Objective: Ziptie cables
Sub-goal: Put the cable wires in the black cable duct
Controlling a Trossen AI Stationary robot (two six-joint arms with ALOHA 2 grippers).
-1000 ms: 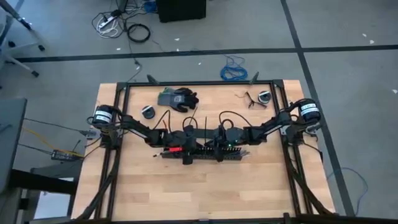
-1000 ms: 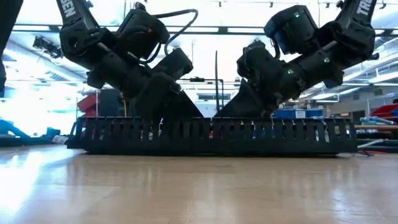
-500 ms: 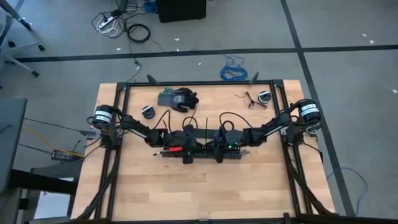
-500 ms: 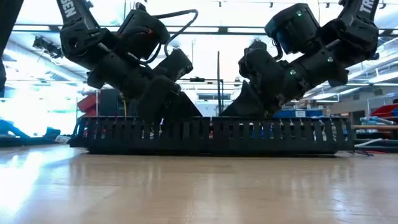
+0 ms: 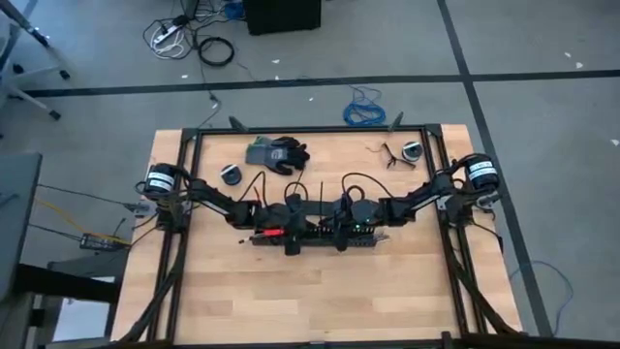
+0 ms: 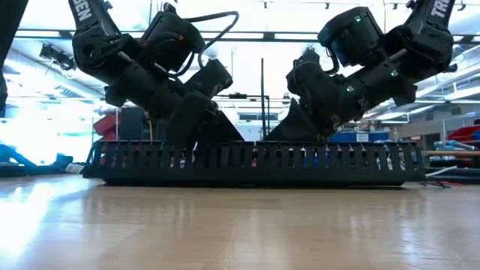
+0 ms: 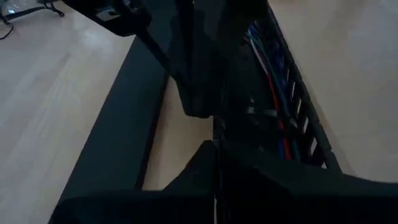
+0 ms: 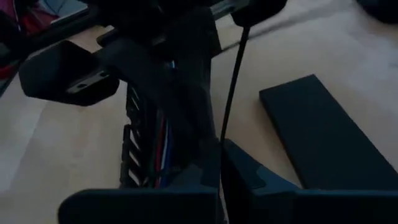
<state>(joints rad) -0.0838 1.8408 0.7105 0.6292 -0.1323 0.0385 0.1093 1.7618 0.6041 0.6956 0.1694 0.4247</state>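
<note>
Slotted cable duct has crept slightly left over the last second, both hands down at its middle on the table, cables lying inside, probably mid-cinch; grip state unreadable.

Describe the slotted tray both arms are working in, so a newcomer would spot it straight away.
On the wooden table, look at the middle, where the two arms meet. The slotted tray is a long, low black channel with comb-like walls lying left to right, with thin coloured cables inside; unlike the flat black strip beside it.
</note>
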